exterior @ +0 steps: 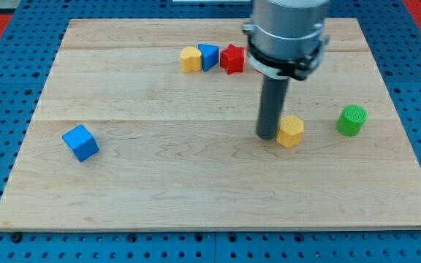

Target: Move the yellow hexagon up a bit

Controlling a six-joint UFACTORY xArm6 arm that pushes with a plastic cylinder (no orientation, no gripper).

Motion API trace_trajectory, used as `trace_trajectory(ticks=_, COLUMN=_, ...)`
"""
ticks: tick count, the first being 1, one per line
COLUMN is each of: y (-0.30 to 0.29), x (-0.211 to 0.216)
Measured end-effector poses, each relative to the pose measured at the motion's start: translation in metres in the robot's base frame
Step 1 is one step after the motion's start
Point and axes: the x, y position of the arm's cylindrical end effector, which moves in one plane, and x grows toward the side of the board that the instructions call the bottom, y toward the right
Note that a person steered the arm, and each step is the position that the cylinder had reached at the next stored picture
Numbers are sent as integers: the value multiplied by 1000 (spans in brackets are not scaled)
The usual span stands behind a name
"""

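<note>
**Tip Moving Beside the Hexagon, Push Not Yet Lined Up**

The arm carried no claw, so there was nothing to stand apart or together; it ended in a dark rod whose tip [268, 136] was moving low over the wooden board [159, 190]. The yellow hexagon [291, 131] sat right of the board's centre, and the tip was just beside it on the view's left, touching or very nearly so; which could not be told.

The step in hand looked like the approach. To send the block toward the view's top, the tip would probably need to travel round to the hexagon's lower side and then push upward only briefly, since the task asked for a small shift. A push from the present spot would likely drive the block toward the green cylinder [351, 120] on the view's right.

Counted, the board held at least seven blocks: two yellow, namely the hexagon and a second yellow block [190, 58] near the top; two blue, a blue block [208, 56] beside that one and a blue cube [80, 142] far left; two red, a star [232, 58] and another block mostly hidden behind the arm; one green cylinder.
</note>
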Motion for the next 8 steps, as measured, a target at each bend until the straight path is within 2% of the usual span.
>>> trace_trajectory(ticks=1, y=22, x=30)
trace_trajectory(ticks=2, y=61, x=30)
trace_trajectory(ticks=3, y=29, x=-11)
trace_trajectory(ticks=4, y=-28, x=-36)
trace_trajectory(ticks=5, y=-23, x=7)
trace_trajectory(ticks=6, y=26, x=27)
trace_trajectory(ticks=7, y=46, x=1)
trace_trajectory(ticks=8, y=-2, x=-39)
